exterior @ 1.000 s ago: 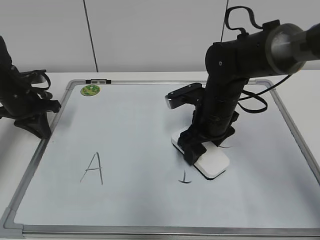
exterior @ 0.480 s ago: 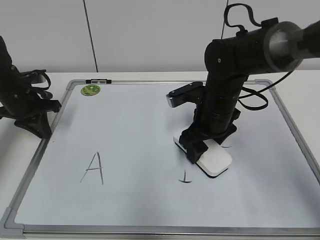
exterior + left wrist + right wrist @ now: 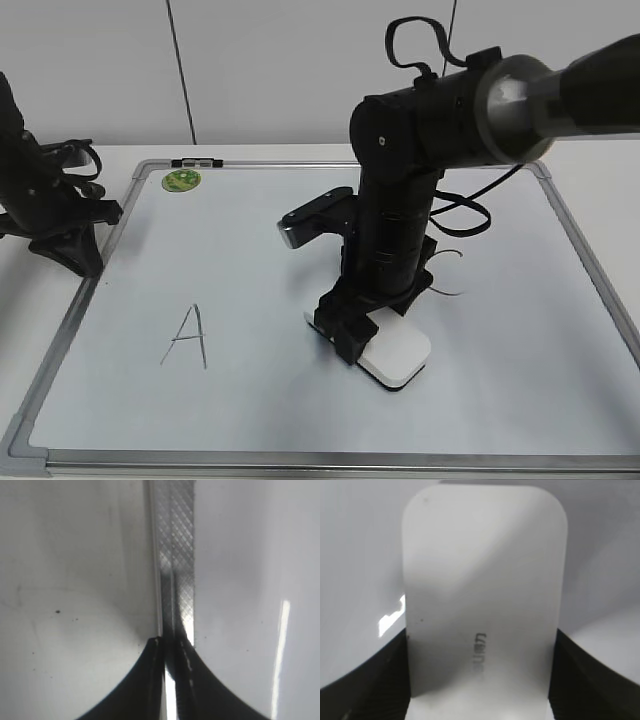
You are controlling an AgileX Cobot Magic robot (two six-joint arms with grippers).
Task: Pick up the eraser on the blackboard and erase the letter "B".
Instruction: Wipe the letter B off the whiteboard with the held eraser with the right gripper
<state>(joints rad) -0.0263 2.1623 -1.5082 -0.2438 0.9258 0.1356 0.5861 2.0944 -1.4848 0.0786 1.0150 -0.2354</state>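
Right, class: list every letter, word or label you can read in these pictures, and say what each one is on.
"A": black marker on the blackboard.
Grey print on the eraser, held by the right gripper: too blurred to read.
Green magnet: design too small to read.
Marker strokes beside the arm: partial, unreadable.

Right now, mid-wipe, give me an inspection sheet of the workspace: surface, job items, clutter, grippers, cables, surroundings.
Surface: the blackboard lies flat on a white table, framed in grey metal.
Job's things: the eraser rests flat on the board. The letter "B" cannot be seen; only faint curved strokes show right of the arm. The letter "A" is intact.
Clutter: a green magnet near the top-left corner.
Grippers: the right gripper is shut on the eraser; the left gripper sits shut over the board's frame.
Cables: black loops on the right arm.
Surroundings: white wall panels behind.
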